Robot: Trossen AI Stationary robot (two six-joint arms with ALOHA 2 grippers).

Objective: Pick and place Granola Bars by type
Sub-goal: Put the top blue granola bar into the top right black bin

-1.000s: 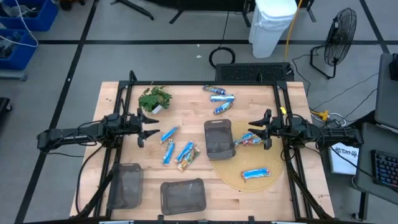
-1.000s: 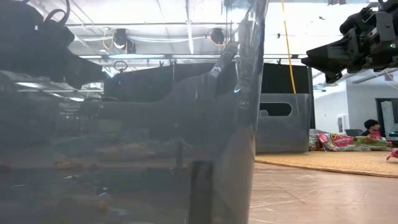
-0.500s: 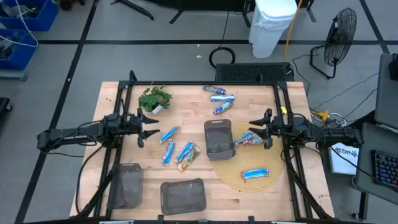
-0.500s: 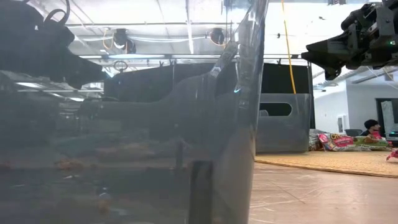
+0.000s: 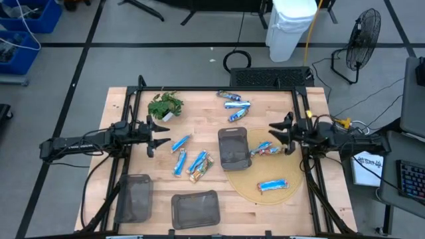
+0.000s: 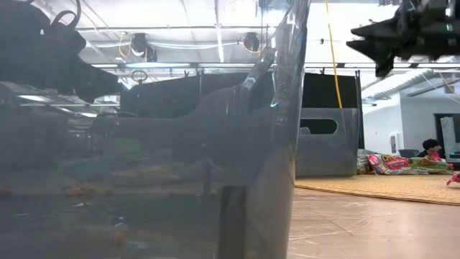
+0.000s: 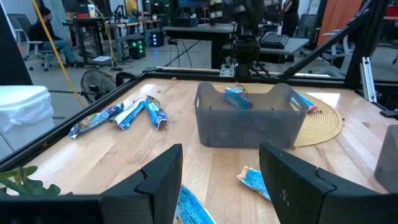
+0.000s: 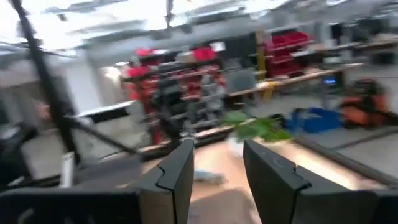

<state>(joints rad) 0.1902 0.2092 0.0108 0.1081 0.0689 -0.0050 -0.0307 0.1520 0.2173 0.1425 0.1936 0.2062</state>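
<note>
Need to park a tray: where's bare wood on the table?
Bare wood lies between the plant sprig and the far bar cluster, and right of the near mesh tray, below the woven mat. The middle around the centre tray is crowded with bars.

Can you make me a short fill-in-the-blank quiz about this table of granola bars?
1. The blue bar nearest the table's front lies on the round woven ____.
2. The green plant sprig lies on the side of the ____ gripper.
3. The fingers of the right gripper are ____.
4. The number of dark mesh trays on the table, one being, is ____.

Missing words: mat; left; open; three
</note>
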